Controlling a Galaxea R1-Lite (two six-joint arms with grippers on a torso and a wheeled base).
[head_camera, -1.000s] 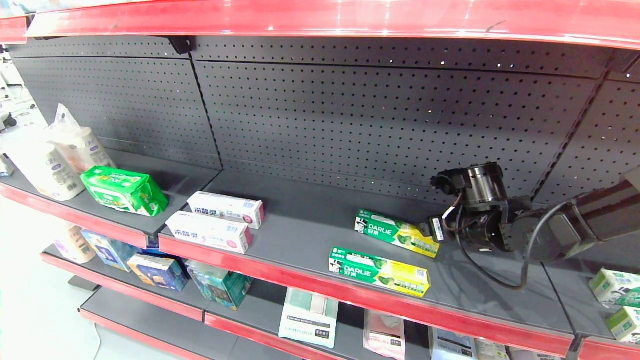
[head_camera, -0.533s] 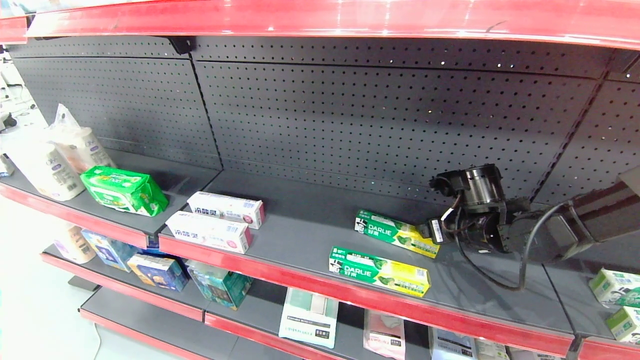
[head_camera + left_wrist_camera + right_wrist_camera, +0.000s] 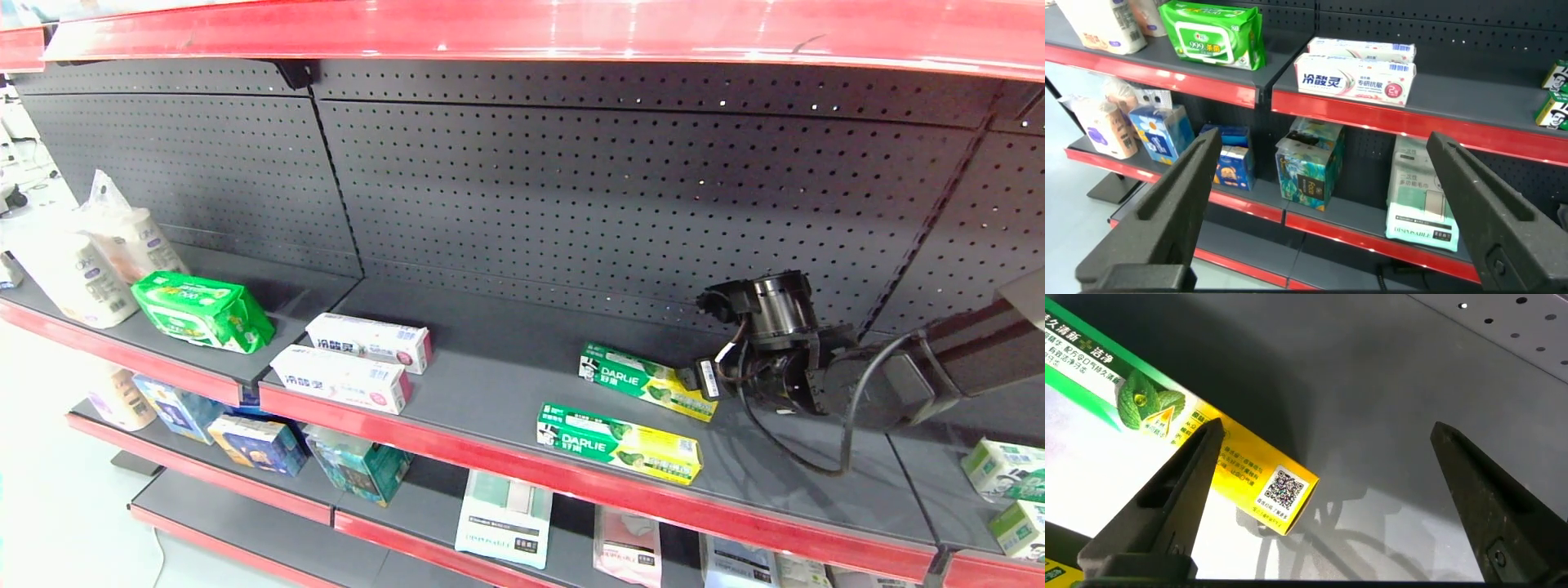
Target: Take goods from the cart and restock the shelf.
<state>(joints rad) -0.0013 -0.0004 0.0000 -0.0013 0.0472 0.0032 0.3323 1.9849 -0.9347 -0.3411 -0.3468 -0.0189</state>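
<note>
Head view first. The right gripper sits low over the shelf, at about 3 o'clock of the rear green box, right at that box's yellow end. This box lies flat on the shelf, a little turned. The front green box lies at about 6 o'clock of it, near the red edge. A black cable hangs in a loop under the wrist, down to the shelf or almost. I judge that this loop could catch a box corner if the arm pulls out low toward 5 o'clock. The front green box, so near the edge, could then be pushed off.

Left wrist view. The left gripper has its fingers wide apart with nothing between them. It hangs in front of the lower shelves, below two white boxes. I see little risk here, unless this arm swings toward them.

Right wrist view. The right gripper's fingers are wide apart and hold nothing. The rear green box rests on the shelf with its yellow end just beside one finger; I cannot tell whether they touch. The main danger is here, in my judgement. If the gripper draws back sideways and not straight, this finger may hook the end and swing the box out of line, or slide it toward the front green box.
</note>
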